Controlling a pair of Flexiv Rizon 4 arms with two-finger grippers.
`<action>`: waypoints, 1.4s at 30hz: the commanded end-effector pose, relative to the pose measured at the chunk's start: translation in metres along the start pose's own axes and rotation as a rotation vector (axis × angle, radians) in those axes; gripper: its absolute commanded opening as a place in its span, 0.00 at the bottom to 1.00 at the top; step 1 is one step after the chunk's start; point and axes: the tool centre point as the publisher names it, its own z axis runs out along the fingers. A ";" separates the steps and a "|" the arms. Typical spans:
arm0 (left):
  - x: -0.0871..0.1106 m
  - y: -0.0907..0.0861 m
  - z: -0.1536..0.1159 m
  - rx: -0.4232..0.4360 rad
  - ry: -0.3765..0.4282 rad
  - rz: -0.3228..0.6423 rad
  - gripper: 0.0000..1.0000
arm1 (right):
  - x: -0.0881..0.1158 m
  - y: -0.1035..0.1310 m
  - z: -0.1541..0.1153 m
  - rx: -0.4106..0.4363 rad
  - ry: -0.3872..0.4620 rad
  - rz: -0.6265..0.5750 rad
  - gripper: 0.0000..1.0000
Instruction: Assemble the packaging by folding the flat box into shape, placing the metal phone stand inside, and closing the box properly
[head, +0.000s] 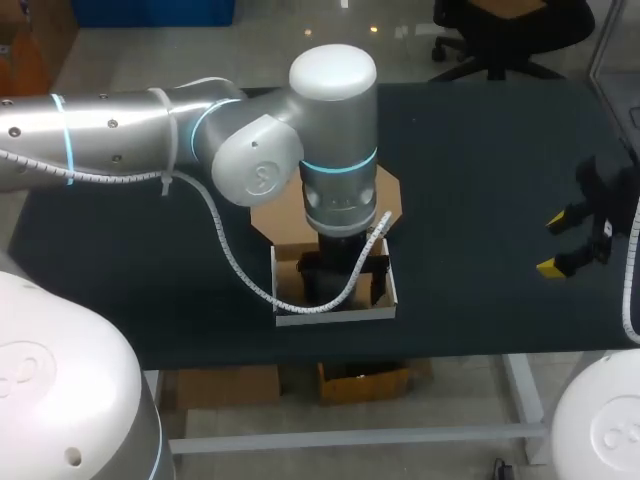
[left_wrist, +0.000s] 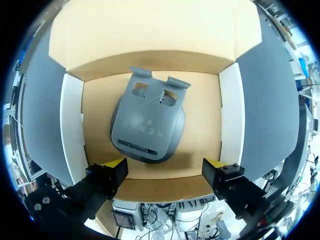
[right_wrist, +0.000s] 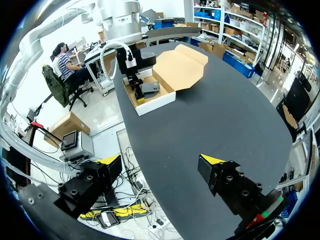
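The cardboard box (head: 335, 312) stands folded near the table's front edge, with white side walls and its brown lid flap (head: 392, 192) lying open behind it. Seen from the left wrist, the grey metal phone stand (left_wrist: 147, 125) lies flat on the box floor (left_wrist: 200, 150). My left gripper (left_wrist: 164, 167) hovers open just over the box (left_wrist: 227, 115), its yellow tips apart and touching nothing, the stand ahead of them. My right gripper (head: 555, 245) is open and empty far to the right, over bare table. The right wrist view shows the box (right_wrist: 155, 100) and the stand (right_wrist: 150, 87) far ahead of that gripper (right_wrist: 160, 162).
The dark table (head: 480, 150) stretches bare between the box and my right gripper. My left arm (head: 250, 150) crosses over the table's left half and hides the box's back part. The box sits close to the table's front edge (head: 450, 352).
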 end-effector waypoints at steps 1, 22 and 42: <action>-0.010 0.005 -0.015 0.037 0.019 0.019 1.00 | 0.000 -0.001 -0.001 -0.003 0.001 -0.001 1.00; -0.072 -0.023 -0.080 0.233 0.168 0.322 1.00 | 0.000 -0.001 -0.001 -0.003 0.001 -0.001 1.00; -0.131 -0.068 -0.098 0.361 0.278 0.661 1.00 | 0.000 -0.001 -0.001 -0.003 0.001 -0.001 1.00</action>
